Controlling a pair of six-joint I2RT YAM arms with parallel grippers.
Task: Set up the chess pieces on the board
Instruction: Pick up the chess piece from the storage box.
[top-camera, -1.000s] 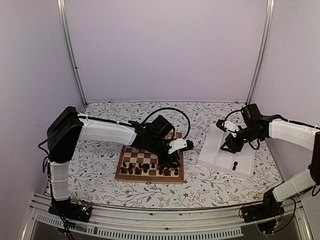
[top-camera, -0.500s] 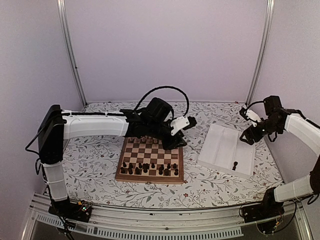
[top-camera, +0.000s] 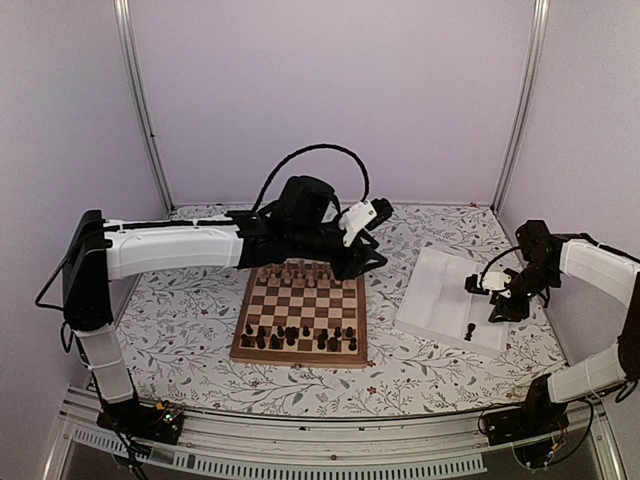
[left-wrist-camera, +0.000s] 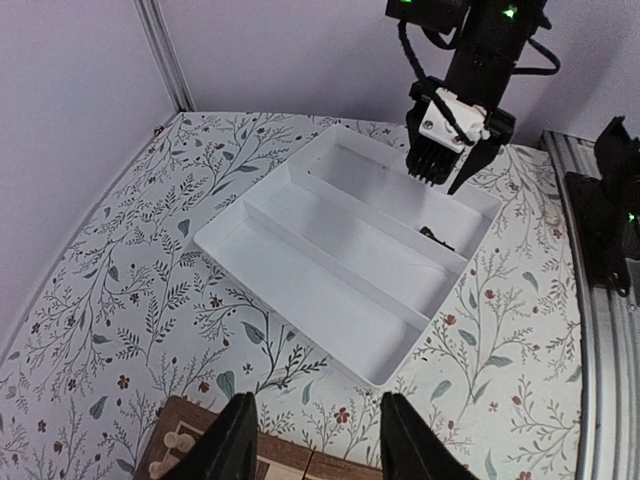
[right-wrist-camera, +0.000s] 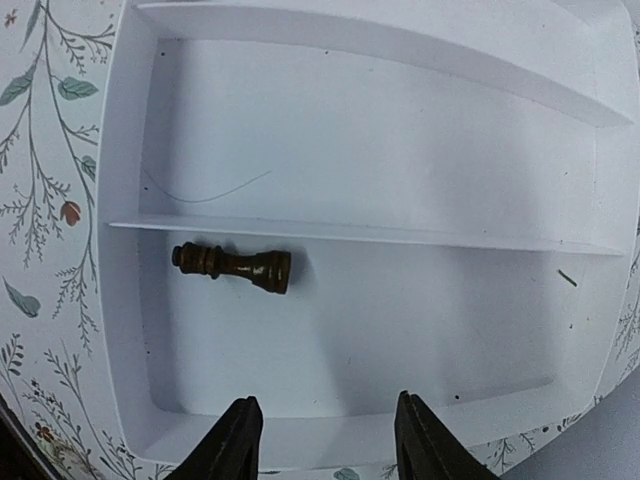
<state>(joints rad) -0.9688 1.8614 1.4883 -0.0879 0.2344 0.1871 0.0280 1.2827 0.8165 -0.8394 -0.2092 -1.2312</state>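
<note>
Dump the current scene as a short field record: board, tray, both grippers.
board: wooden, checkered; dark pieces standing in the near rows, pale pieces along the far row
tray: white, three compartments; one dark piece lying on its side in an end compartment
left gripper: open, empty, over the board's far right edge, facing the tray
right gripper: open, empty, above the tray, close to the lying piece
</note>
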